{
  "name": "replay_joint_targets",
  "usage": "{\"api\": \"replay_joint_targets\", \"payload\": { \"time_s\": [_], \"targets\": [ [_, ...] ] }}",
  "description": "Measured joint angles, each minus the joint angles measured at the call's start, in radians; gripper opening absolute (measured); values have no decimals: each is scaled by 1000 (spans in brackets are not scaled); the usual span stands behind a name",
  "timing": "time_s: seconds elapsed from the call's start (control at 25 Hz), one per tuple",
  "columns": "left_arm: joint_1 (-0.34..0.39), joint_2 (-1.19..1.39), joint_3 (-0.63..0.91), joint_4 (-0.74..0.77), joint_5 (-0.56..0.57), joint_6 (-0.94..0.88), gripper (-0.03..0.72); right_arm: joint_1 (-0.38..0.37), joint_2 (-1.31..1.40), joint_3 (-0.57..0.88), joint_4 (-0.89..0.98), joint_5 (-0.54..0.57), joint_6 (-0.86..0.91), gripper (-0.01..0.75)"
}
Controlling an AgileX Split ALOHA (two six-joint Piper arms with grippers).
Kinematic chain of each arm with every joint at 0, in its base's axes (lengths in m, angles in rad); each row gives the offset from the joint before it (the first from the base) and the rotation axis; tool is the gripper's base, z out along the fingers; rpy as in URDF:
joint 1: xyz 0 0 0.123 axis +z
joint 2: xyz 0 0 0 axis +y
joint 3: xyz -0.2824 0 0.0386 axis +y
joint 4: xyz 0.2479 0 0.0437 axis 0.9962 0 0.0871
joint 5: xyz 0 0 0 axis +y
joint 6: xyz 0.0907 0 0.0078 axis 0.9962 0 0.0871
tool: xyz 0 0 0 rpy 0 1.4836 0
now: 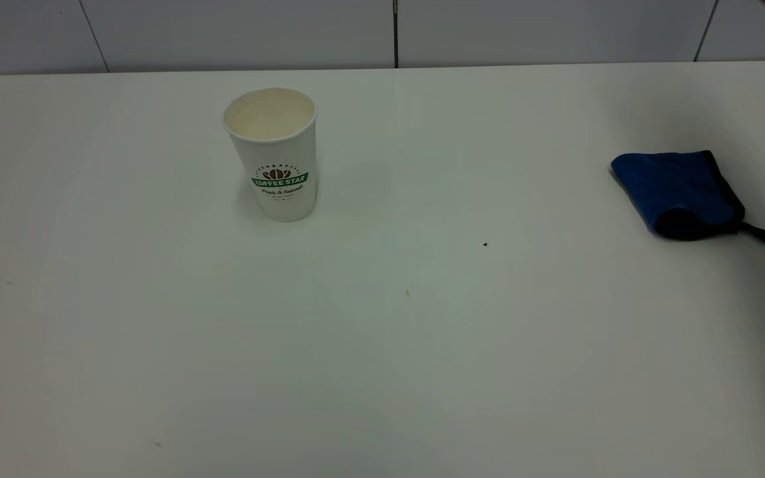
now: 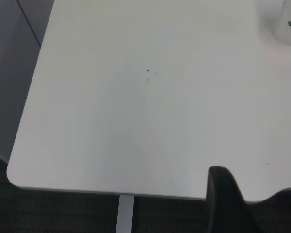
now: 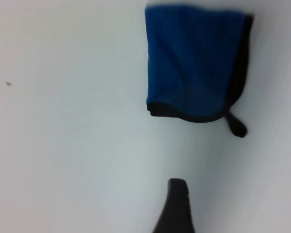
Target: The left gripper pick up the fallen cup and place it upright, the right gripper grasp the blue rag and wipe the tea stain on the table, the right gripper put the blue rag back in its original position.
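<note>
While neither arm shows in the exterior view, each wrist view catches part of its own gripper. The left gripper (image 2: 254,204) shows two dark fingers (image 2: 223,194) with a wide gap and nothing between them, hanging above the table (image 1: 382,365) near its rounded corner; the one cup (image 1: 275,154) stands upright, well apart from it. Of the right gripper only one dark fingertip (image 3: 176,206) shows, so its spread cannot be told; it hangs above the table with the one blue rag (image 3: 194,60) lying folded near it, not touching. In the exterior view the rag lies far to the cup's right.
</note>
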Motion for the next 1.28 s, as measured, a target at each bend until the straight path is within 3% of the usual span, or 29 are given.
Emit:
{"api": "replay_joint_targets", "payload": {
  "time_s": [0.16,0.36,0.88,1.28],
  "targets": [
    [0,0,0,0,0,0,362,34,-239,125,-15,13,37,727],
    [0,0,0,0,0,0,363,83,-560,388,-37,24,110,727],
    [0,0,0,0,0,0,362,87,-1266,1005,-40,34,198,695],
    [0,0,0,0,0,0,362,87,-1598,1309,-86,-89,246,686]
  ]
}}
